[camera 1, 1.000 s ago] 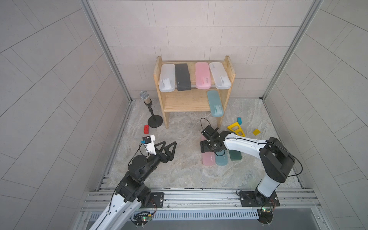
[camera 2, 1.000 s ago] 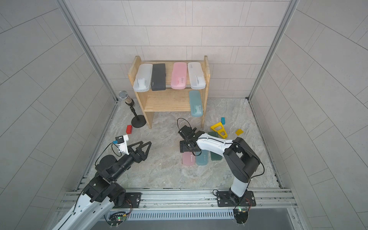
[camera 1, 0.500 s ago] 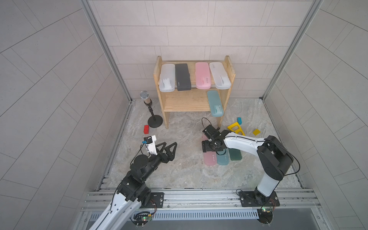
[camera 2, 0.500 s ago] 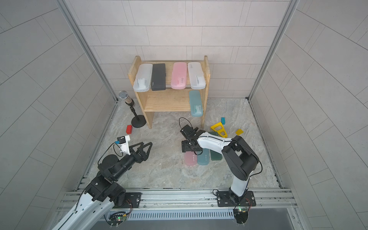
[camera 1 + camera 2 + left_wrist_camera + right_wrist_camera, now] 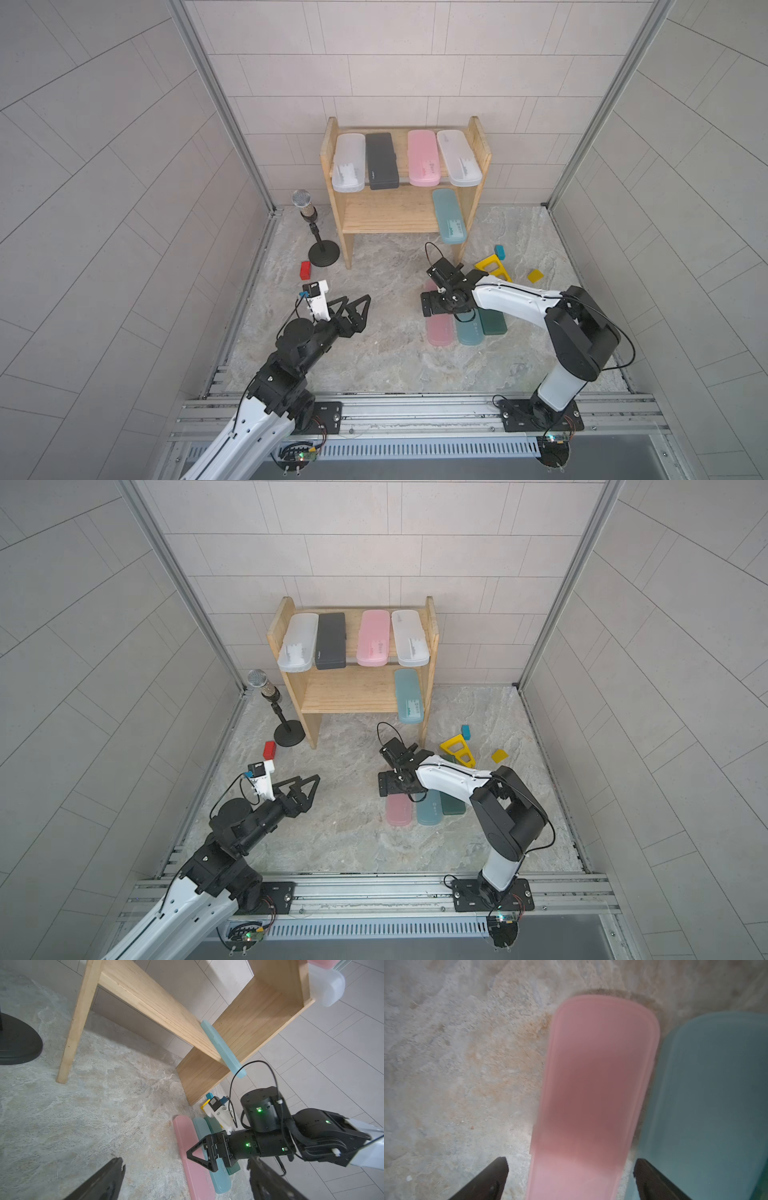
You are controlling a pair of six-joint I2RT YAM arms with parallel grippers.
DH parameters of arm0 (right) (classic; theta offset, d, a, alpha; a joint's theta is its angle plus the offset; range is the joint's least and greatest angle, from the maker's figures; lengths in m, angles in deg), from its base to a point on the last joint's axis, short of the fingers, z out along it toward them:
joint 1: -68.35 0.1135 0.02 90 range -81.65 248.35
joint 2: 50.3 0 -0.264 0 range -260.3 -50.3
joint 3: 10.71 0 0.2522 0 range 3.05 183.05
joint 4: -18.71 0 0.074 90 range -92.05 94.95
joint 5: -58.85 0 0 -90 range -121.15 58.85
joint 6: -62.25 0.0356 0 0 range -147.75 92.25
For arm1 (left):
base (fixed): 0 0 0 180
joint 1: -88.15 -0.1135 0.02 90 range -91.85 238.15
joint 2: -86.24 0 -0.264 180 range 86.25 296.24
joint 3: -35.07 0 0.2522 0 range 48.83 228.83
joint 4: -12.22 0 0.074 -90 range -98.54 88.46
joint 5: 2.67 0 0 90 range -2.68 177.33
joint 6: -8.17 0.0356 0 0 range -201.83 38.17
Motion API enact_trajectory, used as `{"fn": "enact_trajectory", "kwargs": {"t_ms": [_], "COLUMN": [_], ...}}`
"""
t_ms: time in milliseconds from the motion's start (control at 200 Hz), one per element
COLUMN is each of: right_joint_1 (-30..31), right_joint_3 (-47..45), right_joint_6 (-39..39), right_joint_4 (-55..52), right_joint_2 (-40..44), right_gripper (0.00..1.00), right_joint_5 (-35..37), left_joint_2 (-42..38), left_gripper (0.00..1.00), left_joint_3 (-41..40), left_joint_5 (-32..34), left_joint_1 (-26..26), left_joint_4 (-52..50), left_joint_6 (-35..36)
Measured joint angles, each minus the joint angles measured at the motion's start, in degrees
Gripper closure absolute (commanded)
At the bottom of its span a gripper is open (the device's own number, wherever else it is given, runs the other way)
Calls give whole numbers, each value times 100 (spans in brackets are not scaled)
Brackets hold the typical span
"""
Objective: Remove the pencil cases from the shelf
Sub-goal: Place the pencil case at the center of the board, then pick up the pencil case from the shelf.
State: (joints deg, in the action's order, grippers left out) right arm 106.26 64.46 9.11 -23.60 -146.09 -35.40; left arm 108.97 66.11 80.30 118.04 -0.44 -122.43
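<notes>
Right wrist cam shows the right gripper (image 5: 571, 1160) spread, clear of the pink case (image 5: 591, 1084); top views hide that. The left gripper (image 5: 356, 297) is spread too.

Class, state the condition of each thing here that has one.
left tool, open, empty.
right tool, open astride floor pink case, not gripping.
floor teal case, lying flat.
dark green case, flat on floor.
shelf, upright.
black case, top tier.
white case by black case, top tier.
shelf pink case, top tier.
white case by shelf pink case, top tier.
shelf teal case, lower tier, overhanging front.
</notes>
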Motion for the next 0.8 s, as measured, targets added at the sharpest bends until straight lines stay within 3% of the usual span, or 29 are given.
{"fn": "enact_trajectory", "kwargs": {"t_ms": [160, 325, 395, 575, 800], "right_joint_1": [0, -153, -522, -2197, -3053], "right_joint_3": [17, -153, -391, -892, -909], "right_joint_6": [-83, -232, -306, -494, -667], "right_joint_4": [-116, -144, -175, -525, -911], "right_joint_2": [647, 1934, 2577, 3578, 3888], "right_gripper": [0, 0, 0, 0, 0], "right_joint_5": [52, 306, 345, 24, -682], "left_joint_2": [693, 1526, 1932, 3348, 5095], "left_gripper": [0, 0, 0, 0, 0], "left_joint_3": [275, 555, 638, 1283, 2413], "left_joint_5": [-153, -302, -321, -190, -221], "left_joint_1": [0, 0, 57, 680, 1143], "left_joint_4": [343, 918, 1272, 1766, 2616], "left_joint_6": [-319, -988, -1388, -1899, -2199]}}
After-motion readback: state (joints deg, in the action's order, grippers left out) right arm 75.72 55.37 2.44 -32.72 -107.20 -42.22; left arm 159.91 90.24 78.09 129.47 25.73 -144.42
